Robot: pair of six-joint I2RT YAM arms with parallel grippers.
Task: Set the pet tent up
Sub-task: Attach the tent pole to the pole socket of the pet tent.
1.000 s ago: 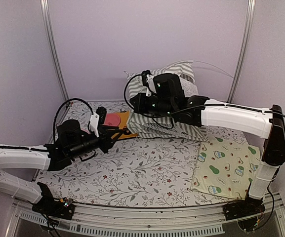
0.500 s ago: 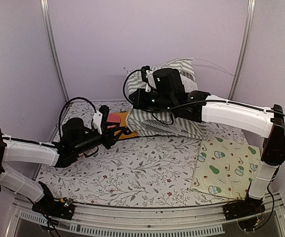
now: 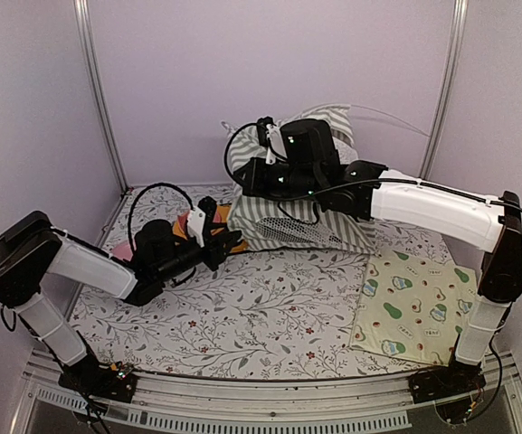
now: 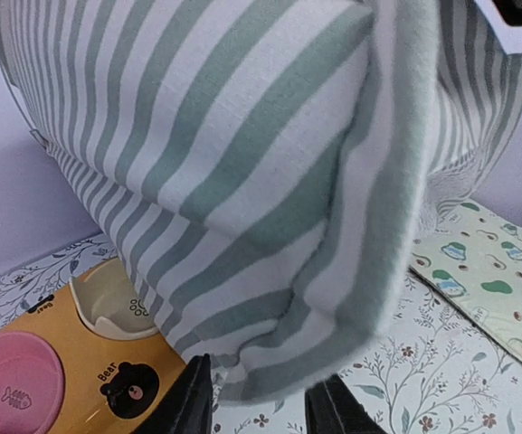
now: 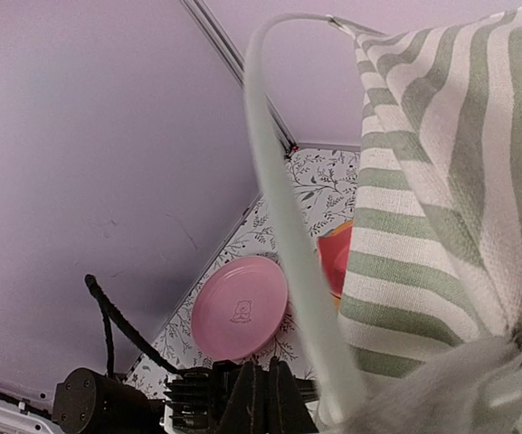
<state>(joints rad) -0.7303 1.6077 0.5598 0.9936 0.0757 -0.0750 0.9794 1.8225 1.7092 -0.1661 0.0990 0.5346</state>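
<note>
The pet tent (image 3: 319, 221), green and white striped with a mesh window (image 3: 285, 237), sits at the back of the table, its left side raised. A thin white pole (image 5: 283, 208) arcs out of the fabric (image 5: 441, 181). My right gripper (image 3: 247, 178) is up at the tent's top left. In the right wrist view it (image 5: 262, 384) is shut, nothing showing between its tips, with the pole and cloth pressed against its right side. My left gripper (image 3: 233, 239) is open at the tent's lower left corner (image 4: 270, 362), which hangs just above its fingertips (image 4: 193, 398).
An orange double pet bowl (image 4: 71, 371) lies left of the tent, partly under it. A pink plate (image 5: 240, 307) rests near the left wall. The avocado-print mat (image 3: 414, 307) lies at the right. Walls close in behind and at both sides.
My left arm has reached forward and right to the tent's lower corner and its jaws have widened. The right arm has lifted the tent's left side slightly.
</note>
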